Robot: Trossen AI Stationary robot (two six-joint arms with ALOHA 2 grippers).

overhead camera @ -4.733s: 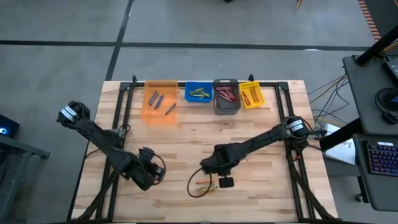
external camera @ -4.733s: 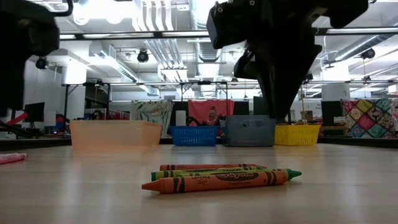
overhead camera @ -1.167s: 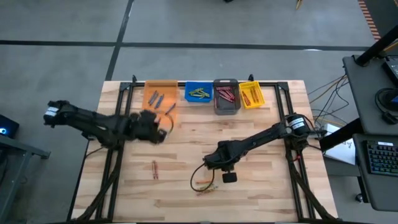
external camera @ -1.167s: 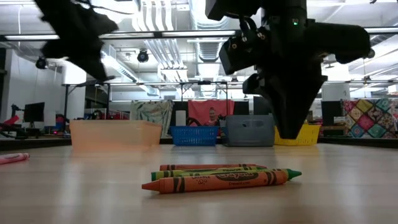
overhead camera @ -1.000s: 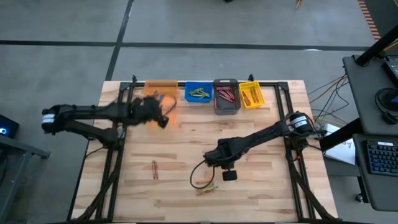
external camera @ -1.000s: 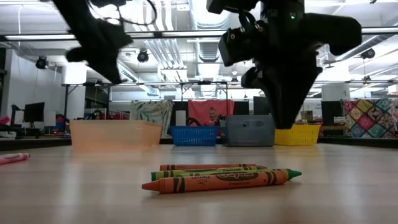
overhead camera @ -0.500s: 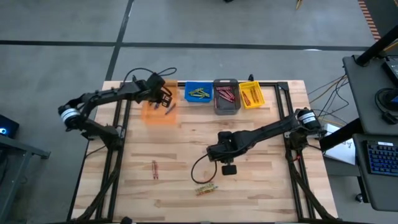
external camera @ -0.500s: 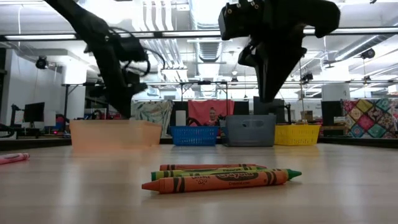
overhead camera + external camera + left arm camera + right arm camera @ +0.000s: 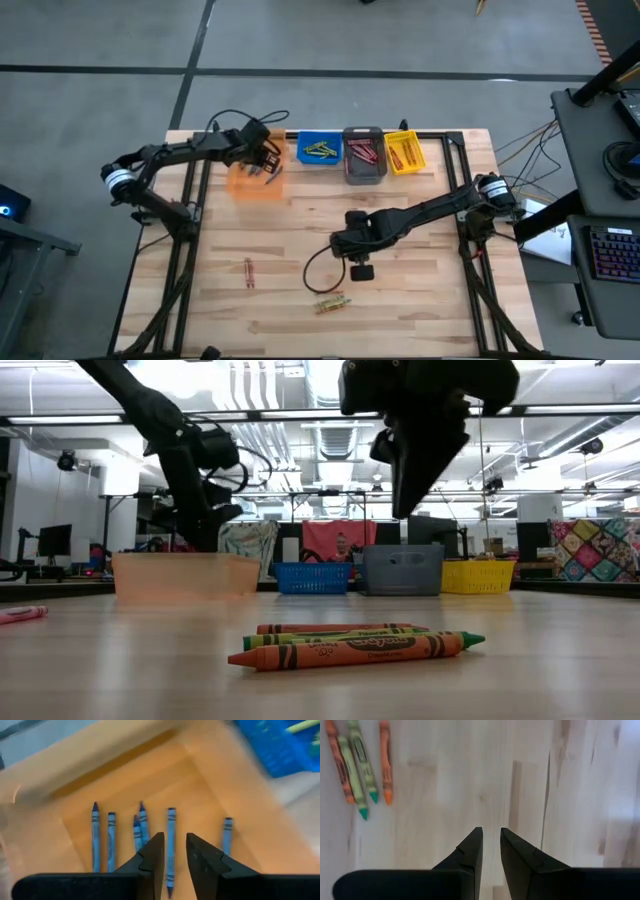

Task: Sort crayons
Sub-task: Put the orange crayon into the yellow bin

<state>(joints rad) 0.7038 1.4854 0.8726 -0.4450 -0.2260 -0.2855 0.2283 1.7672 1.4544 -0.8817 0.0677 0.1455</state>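
Crayons are split up on your desk (image 9: 420,300): blue crayons (image 9: 140,835) lie in the orange bin (image 9: 256,178), and a loose cluster (image 9: 331,303) sits near the front edge. Your left gripper (image 9: 174,851) hangs over that bin, jaws slightly parted with nothing pinched, one blue stick showing through the gap. Your right gripper (image 9: 491,845) hovers mid-desk, jaws narrowly apart, seemingly empty.

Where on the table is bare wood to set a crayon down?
Free: the wide strip between the row of plastic bins and the right claw, and the front right corner. Crowded: near the loose crayon cluster at front centre and the two red crayons front left.
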